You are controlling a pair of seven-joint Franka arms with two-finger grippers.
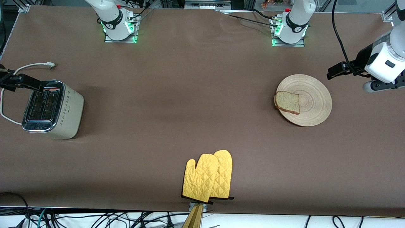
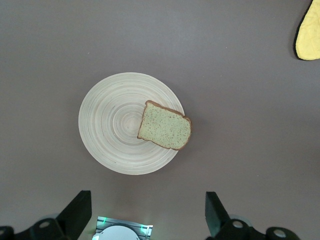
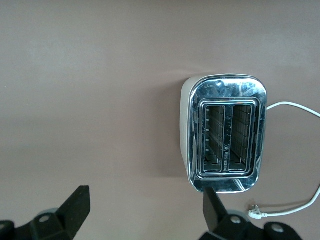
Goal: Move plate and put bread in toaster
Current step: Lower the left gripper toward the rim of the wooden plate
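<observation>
The right gripper [image 3: 142,210], fingers apart, is hanging over the toaster [image 1: 52,109] at the right arm's end, partly cut off. The left gripper [image 2: 147,212], also apart, is hovering above the plate [image 1: 311,104]; the bread [image 1: 287,102] is overhanging its rim.

A round, shallow, light beige wooden plate [image 1: 308,100] lies at the middle right of the front view, toward the left arm's end of the table. A square slice of speckled light-brown bread [image 1: 287,102] rests on the plate's edge, overhanging the rim toward the table's middle. A cream-white two-slot toaster with a chrome top [image 1: 52,109] stands at the middle left of the frame, well apart from the plate, its white power cord [image 1: 23,67] trailing toward the upper left. A pair of yellow quilted oven mitts [image 1: 208,177] lies at the bottom centre, nearest the front camera, one overlapping the other.
</observation>
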